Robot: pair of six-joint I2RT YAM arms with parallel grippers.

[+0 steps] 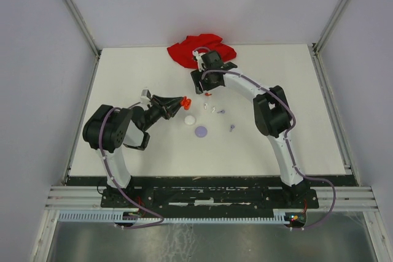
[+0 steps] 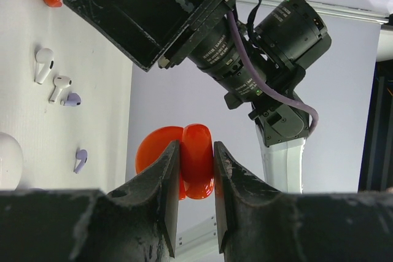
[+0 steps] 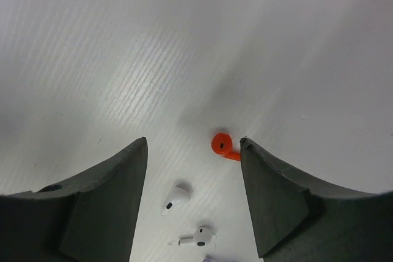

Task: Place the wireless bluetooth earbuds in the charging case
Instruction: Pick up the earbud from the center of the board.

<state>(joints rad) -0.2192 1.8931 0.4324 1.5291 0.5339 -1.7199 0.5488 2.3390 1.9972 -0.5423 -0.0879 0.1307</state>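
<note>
Earbuds loose on tabletop (image 3: 123,41): red earbud (image 3: 220,145) seen between wide-spread, empty right fingers (image 3: 110,207), stem tip hidden; white earbuds (image 3: 175,199) and lavender earbuds (image 2: 72,99) nearby. Off the tabletop, red charging case (image 2: 190,157) pinched by left fingers (image 2: 167,200), interior unreadable. White disc (image 2: 7,161) cut off at frame edge.

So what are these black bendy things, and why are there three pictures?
They are two robot arms bolted to a white table. One picture looks down from above; the other two come from a camera on each wrist. The left tool is shut on a red charging case. The right tool is open over a red earbud on the table. Nearby lie white earbuds, lavender earbuds, a white disc, a lavender disc and a red cloth.
</note>
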